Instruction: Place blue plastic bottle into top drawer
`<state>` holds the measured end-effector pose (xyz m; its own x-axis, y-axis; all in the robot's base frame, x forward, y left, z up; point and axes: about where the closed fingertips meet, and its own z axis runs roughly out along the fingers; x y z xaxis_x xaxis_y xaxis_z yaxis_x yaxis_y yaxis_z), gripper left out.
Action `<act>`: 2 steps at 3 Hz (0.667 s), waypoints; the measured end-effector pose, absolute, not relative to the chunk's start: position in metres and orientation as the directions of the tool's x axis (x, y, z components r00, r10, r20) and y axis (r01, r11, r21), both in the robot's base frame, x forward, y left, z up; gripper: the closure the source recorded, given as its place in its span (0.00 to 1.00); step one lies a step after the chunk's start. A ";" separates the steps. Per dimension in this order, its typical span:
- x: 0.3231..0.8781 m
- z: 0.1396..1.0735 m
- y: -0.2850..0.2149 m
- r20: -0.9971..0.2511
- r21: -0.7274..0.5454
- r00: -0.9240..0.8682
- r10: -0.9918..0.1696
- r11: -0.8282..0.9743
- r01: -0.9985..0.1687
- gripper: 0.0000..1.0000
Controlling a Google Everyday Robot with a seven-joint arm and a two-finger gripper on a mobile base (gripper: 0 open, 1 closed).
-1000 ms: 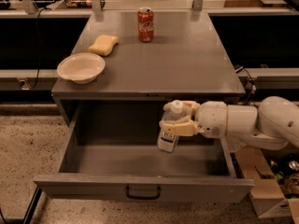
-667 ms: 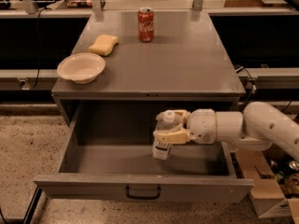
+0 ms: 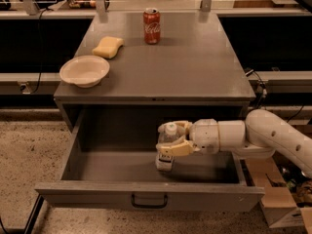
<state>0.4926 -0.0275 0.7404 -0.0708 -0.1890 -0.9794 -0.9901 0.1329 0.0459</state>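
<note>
Inside top drawer (image 3: pixel 73 152), gripper (image 3: pixel 171 139) opening round upright blue plastic bottle (image 3: pixel 166 152).

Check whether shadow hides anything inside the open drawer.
Camera view: the back of the drawer lies in deep shadow under the tabletop, but the gripper, opening round the bottle inside the drawer, is lit well enough to read; the tabletop is evenly lit, without glare.

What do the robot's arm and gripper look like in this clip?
The arm is smooth, glossy white, built of rounded tubular segments, with no cables showing on it. A short white cylindrical wrist joins it to the gripper, which is inside the top drawer and has two curved, pale yellowish-cream fingers.
</note>
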 end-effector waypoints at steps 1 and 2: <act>0.492 0.741 -0.026 -0.980 0.046 -0.070 -0.189 0.129 -0.991 0.60; 0.492 0.741 -0.023 -0.980 0.046 -0.069 -0.188 0.125 -0.991 0.36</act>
<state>0.4916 -0.0235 0.7410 -0.0693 -0.1883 -0.9797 -0.9911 0.1249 0.0461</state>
